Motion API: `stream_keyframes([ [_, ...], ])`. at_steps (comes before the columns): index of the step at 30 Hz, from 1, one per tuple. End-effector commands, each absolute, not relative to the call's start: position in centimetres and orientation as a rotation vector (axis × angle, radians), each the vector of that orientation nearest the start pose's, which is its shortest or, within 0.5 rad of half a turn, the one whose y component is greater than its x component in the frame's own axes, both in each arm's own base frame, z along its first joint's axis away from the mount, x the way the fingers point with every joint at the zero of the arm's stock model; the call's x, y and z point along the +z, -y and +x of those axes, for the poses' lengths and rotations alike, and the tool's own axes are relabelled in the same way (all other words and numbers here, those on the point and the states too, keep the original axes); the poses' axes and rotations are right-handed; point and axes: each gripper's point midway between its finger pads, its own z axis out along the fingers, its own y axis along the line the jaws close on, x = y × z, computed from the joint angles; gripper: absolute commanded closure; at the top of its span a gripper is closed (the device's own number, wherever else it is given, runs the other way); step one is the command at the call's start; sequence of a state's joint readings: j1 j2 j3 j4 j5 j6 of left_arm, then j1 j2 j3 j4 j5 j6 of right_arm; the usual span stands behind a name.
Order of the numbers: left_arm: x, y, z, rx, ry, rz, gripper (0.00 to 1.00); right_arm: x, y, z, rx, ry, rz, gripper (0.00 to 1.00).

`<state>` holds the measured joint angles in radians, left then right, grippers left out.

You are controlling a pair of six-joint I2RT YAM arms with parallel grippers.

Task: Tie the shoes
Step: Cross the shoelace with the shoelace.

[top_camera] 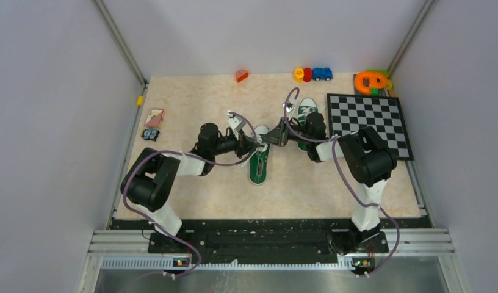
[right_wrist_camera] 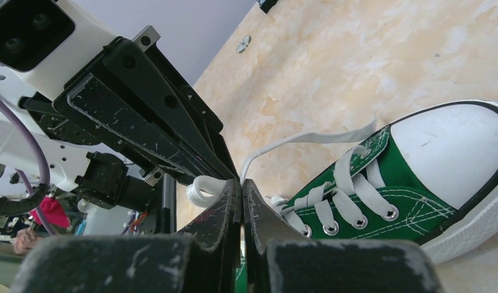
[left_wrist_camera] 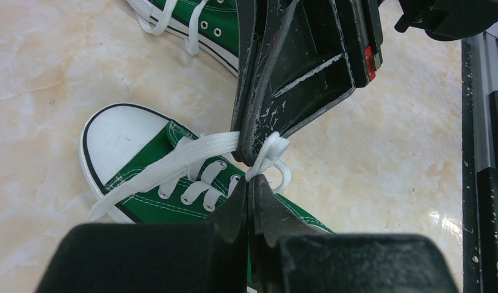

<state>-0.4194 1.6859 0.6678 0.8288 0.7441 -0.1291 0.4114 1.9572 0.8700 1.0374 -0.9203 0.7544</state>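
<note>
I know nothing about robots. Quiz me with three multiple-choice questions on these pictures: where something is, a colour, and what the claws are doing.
1. The checkered board lies: A) left of the shoes B) right of the shoes C) between them.
2. The shoes' cloth is: A) red B) blue C) green.
3. The left gripper and right gripper are: A) both open B) both shut on the white lace C) holding the board.

Answers: B, the board sits by the right edge in the top view; C, the cloth is plainly green in every view; B, both pairs of tips pinch the lace.
</note>
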Motion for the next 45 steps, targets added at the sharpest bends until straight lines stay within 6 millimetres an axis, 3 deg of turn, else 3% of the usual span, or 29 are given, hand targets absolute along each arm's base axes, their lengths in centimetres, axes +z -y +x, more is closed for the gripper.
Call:
stream_keyframes([
  [1,14.9,28.5,33.9,-1.034,-1.553,0.803,1.0,13.9,-31.5,34.5,1.574,-1.73,-0.539,1.0],
  [15,15.5,28.4,34.1,-1.088,-1.569,0.717,1.0,13.0,-31.2,34.8,1.578,-1.745,-0.514,0.96],
  [27,15.7,27.7,34.8,-1.107,-1.614,0.629,1.0,13.6,-31.2,34.1,1.639,-1.698,-0.528,0.88],
  [45,15.6,28.4,34.3,-1.191,-1.698,0.645,1.0,13.8,-31.5,34.0,1.738,-1.674,-0.493,0.85],
])
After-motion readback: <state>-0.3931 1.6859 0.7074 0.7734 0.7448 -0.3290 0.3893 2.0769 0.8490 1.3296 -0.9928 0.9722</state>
